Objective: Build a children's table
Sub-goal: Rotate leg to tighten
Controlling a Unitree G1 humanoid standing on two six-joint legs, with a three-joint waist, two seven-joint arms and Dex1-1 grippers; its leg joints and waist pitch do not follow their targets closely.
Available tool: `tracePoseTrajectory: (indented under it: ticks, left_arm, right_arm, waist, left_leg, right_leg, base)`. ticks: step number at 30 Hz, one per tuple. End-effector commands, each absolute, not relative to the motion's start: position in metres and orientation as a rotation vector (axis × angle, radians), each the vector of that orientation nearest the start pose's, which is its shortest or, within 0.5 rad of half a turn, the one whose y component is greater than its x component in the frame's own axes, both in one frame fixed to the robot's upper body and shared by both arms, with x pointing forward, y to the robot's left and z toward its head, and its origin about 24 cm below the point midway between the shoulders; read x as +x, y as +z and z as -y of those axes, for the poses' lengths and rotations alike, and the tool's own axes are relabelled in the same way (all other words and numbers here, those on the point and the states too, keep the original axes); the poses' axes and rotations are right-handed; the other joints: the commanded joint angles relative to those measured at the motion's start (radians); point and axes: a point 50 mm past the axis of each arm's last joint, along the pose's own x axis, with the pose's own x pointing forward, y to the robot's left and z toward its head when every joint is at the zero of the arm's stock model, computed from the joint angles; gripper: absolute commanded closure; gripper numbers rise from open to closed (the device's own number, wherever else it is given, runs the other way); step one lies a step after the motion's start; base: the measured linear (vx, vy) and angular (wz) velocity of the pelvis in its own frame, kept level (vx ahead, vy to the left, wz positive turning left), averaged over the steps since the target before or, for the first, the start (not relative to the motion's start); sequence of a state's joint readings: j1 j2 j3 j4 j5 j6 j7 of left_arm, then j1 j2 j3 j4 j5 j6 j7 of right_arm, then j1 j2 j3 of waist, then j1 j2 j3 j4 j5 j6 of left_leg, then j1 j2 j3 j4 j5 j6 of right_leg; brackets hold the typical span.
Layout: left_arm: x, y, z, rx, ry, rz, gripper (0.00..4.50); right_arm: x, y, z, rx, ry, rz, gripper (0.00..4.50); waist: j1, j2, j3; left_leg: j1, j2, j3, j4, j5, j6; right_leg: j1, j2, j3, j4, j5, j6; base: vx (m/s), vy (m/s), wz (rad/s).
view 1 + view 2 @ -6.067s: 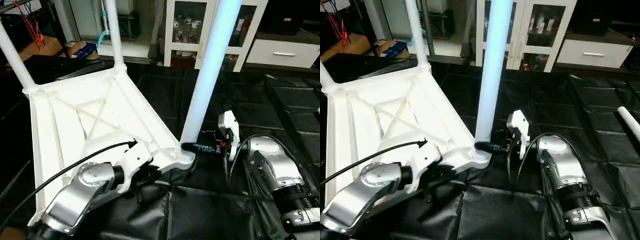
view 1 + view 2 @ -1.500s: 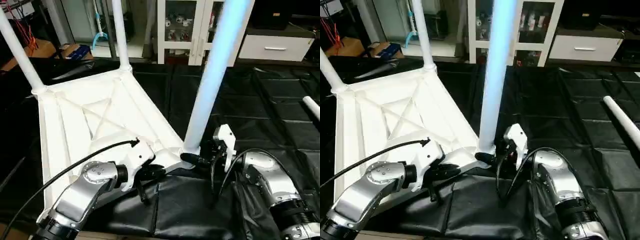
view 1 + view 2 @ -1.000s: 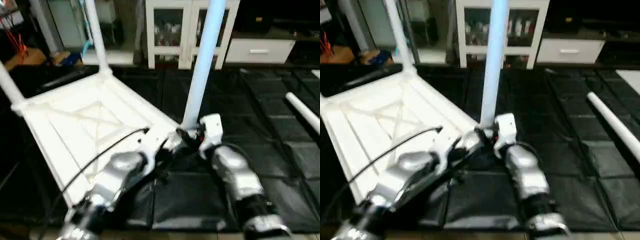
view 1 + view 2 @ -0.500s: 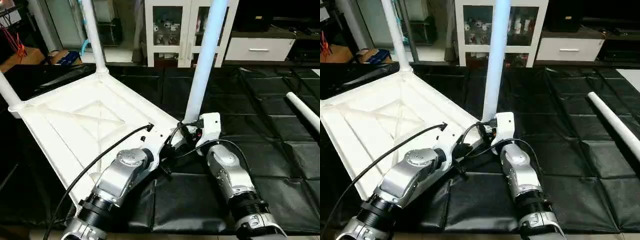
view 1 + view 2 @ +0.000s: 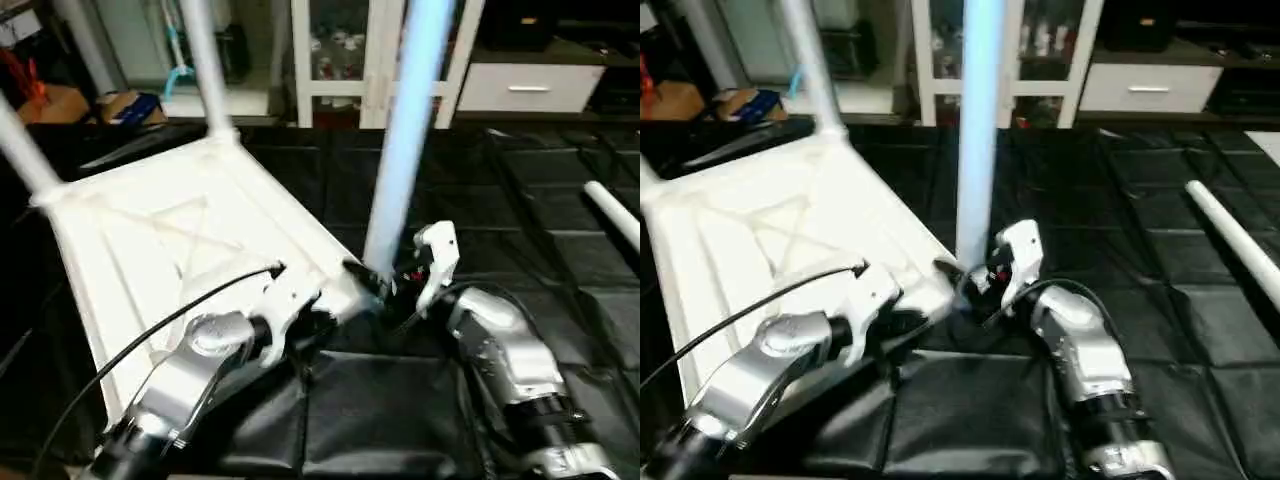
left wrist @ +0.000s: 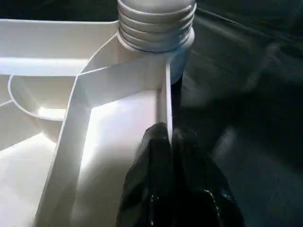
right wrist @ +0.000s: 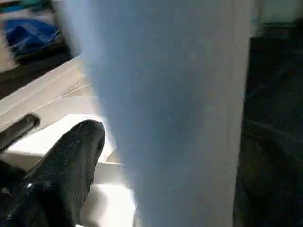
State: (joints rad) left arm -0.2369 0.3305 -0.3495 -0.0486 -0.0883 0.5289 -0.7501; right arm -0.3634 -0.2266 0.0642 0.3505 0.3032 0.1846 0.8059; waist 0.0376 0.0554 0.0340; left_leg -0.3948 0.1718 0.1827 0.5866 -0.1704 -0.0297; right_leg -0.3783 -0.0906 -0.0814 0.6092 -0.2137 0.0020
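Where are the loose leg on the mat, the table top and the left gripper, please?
loose leg (image 5: 1230,240), right eye view, middle of its shaft.
table top (image 5: 150,250), left eye view, ribbed underside.
left gripper (image 6: 171,142), left wrist view, fingertips at the top's edge wall.

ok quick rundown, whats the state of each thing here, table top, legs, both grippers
table top: upside down, ribbed underside up
near leg: upright in corner socket
two far legs: upright in sockets
fourth leg: loose on black mat
left gripper: shut on table top's rim
right gripper: at near leg's base, fingers either side
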Motion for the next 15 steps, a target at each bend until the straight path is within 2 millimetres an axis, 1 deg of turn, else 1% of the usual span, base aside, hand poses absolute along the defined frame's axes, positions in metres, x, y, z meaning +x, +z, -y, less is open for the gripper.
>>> tracePoseTrajectory:
  ticks: [1, 2, 3, 4, 5, 6, 7, 8, 9, 11, 14, 15]
  left_arm:
    - [0.244, 0.034, -0.093, 0.200, -1.125, -0.491, 4.50]
    - [0.242, 0.034, -0.095, 0.197, -1.133, -0.490, 4.50]
    - [0.239, 0.036, -0.098, 0.194, -1.143, -0.490, 4.50]
    - [0.238, 0.036, -0.099, 0.193, -1.148, -0.489, 4.50]
    - [0.237, 0.036, -0.101, 0.195, -1.149, -0.492, 4.50]
    - [0.237, 0.036, -0.102, 0.196, -1.150, -0.494, 4.50]
    - [0.237, 0.036, -0.103, 0.197, -1.150, -0.496, 4.50]
    - [0.237, 0.036, -0.103, 0.199, -1.149, -0.498, 4.50]
    - [0.237, 0.036, -0.104, 0.200, -1.149, -0.498, 4.50]
    - [0.237, 0.036, -0.104, 0.200, -1.149, -0.499, 4.50]
    - [0.236, 0.036, -0.104, 0.200, -1.152, -0.501, 4.50]
    - [0.236, 0.036, -0.104, 0.200, -1.152, -0.501, 4.50]
  right_arm:
    - [0.299, 0.050, 0.136, 0.100, 0.924, -0.182, 0.08]
    - [0.298, 0.049, 0.140, 0.089, 0.942, -0.196, 0.08]
    - [0.295, 0.048, 0.145, 0.075, 0.979, -0.217, 0.08]
    - [0.294, 0.047, 0.148, 0.065, 1.003, -0.229, 0.08]
    - [0.293, 0.047, 0.150, 0.056, 1.020, -0.242, 0.08]
    - [0.292, 0.046, 0.151, 0.047, 1.032, -0.251, 0.08]
    - [0.292, 0.046, 0.152, 0.042, 1.038, -0.256, 0.08]
    - [0.292, 0.046, 0.153, 0.038, 1.043, -0.259, 0.08]
    - [0.292, 0.045, 0.153, 0.036, 1.046, -0.260, 0.08]
    - [0.292, 0.045, 0.153, 0.031, 1.052, -0.261, 0.08]
    - [0.290, 0.044, 0.154, 0.020, 1.068, -0.266, 0.08]
    - [0.290, 0.044, 0.155, 0.017, 1.071, -0.268, 0.24]
  waist:
    - [-0.001, -0.006, -0.050]
    - [-0.001, -0.006, -0.048]
    - [-0.003, -0.013, -0.049]
    - [-0.002, -0.013, -0.046]
    - [-0.003, -0.016, -0.043]
    - [-0.002, -0.015, -0.044]
    - [-0.002, -0.015, -0.044]
    - [-0.004, -0.018, -0.042]
    - [-0.003, -0.017, -0.042]
    - [-0.003, -0.017, -0.044]
    - [-0.001, -0.017, -0.045]
    - [-0.001, -0.017, -0.046]
  left_leg:
    - [0.025, 0.066, -0.023, -0.075, -0.244, 0.052]
    - [0.025, 0.066, -0.022, -0.076, -0.251, 0.047]
    - [0.022, 0.063, -0.023, -0.077, -0.263, 0.041]
    - [0.021, 0.063, -0.021, -0.079, -0.282, 0.038]
    - [0.026, 0.062, -0.018, -0.078, -0.303, 0.034]
    - [0.027, 0.062, -0.018, -0.077, -0.308, 0.028]
    - [0.027, 0.062, -0.018, -0.077, -0.308, 0.028]
    - [0.026, 0.062, -0.017, -0.078, -0.308, 0.029]
    - [0.027, 0.062, -0.017, -0.078, -0.311, 0.027]
    - [0.028, 0.062, -0.016, -0.076, -0.305, 0.027]
    - [0.028, 0.062, -0.016, -0.075, -0.286, 0.032]
    - [0.027, 0.062, -0.016, -0.075, -0.279, 0.034]
  right_leg:
    - [0.029, -0.057, 0.052, -0.073, -0.107, -0.228]
    - [0.027, -0.056, 0.053, -0.074, -0.115, -0.227]
    - [0.031, -0.054, 0.053, -0.071, -0.128, -0.221]
    - [0.030, -0.055, 0.055, -0.074, -0.160, -0.212]
    - [0.025, -0.057, 0.059, -0.080, -0.199, -0.205]
    - [0.024, -0.059, 0.062, -0.082, -0.220, -0.200]
    - [0.024, -0.059, 0.062, -0.082, -0.220, -0.200]
    - [0.023, -0.058, 0.063, -0.084, -0.232, -0.196]
    - [0.021, -0.059, 0.064, -0.085, -0.248, -0.193]
    - [0.020, -0.059, 0.064, -0.086, -0.248, -0.192]
    - [0.021, -0.057, 0.064, -0.083, -0.221, -0.198]
    - [0.022, -0.057, 0.063, -0.081, -0.212, -0.199]
  base:
    - [0.000, 0.000, 0.00]
    - [0.000, 0.000, 0.00]
    - [0.000, 0.000, 0.00]
    - [0.000, 0.000, 0.00]
    - [0.000, 0.000, 0.00]
    - [0.000, 0.000, 0.00]
    - [0.000, 0.000, 0.00]
    - [0.000, 0.000, 0.00]
    - [0.000, 0.000, 0.00]
    - [0.000, 0.000, 0.00]
    - [0.000, 0.000, 0.00]
    - [0.000, 0.000, 0.00]
